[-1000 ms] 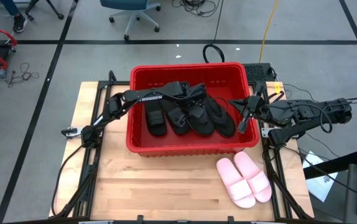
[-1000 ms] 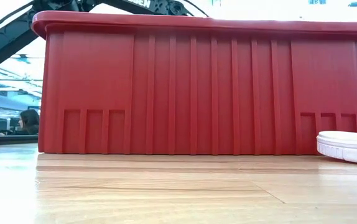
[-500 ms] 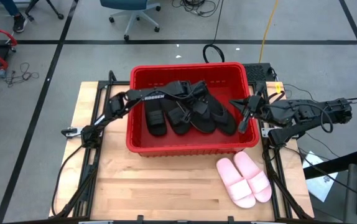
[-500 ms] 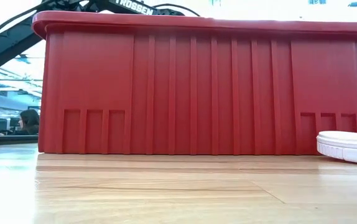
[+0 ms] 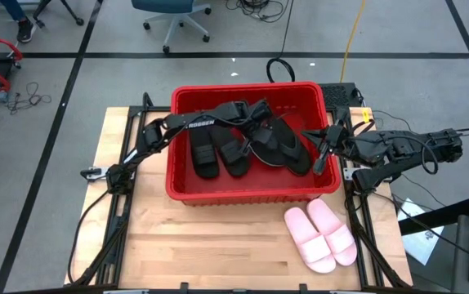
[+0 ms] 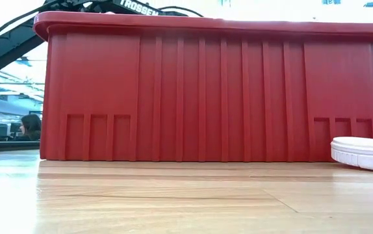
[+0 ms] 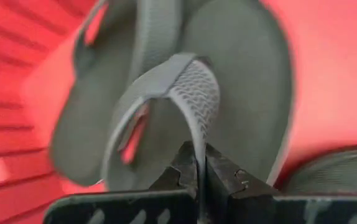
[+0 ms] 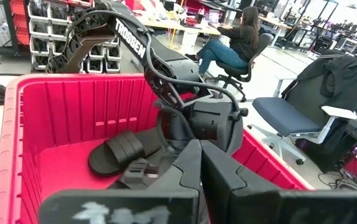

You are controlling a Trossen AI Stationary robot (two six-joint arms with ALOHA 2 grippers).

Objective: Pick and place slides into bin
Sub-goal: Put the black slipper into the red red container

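Note:
The red bin (image 5: 251, 196) stands mid-table and fills the low view (image 6: 206, 91). Two black wide-strap slides (image 5: 216, 153) lie flat on its floor. My left gripper (image 5: 253, 124) reaches into the bin from the left and is shut on one black flip-flop (image 7: 247, 87). The second flip-flop (image 7: 82, 130) sits close beside it. Both show at the bin's right half (image 5: 282, 149). Two pale pink slides (image 5: 320, 237) lie side by side, soles down, on the table in front of the bin's right corner. My right gripper (image 5: 320, 153) is shut and empty at the bin's right wall. My left gripper pinches the flip-flop's thong strap (image 7: 197, 140) between its two fingers. The fingers come from above and from the table's left, slanting down. The flip-flop is tilted below the fingers. I cannot tell whether its heel end rests on the bin floor.
The bin's rim (image 8: 10, 124) and walls stand around my left gripper. The bare wooden table (image 5: 194, 245) lies in front of the bin. Beyond the table are an office chair (image 5: 169, 16) and, in the right wrist view, a seated person (image 8: 234, 37).
My left gripper has moved sideways inside the bin, shut on the strap. The flip-flops have turned and tipped, their heel ends swinging toward the bin's right wall. The black slides and pink slides have stayed put.

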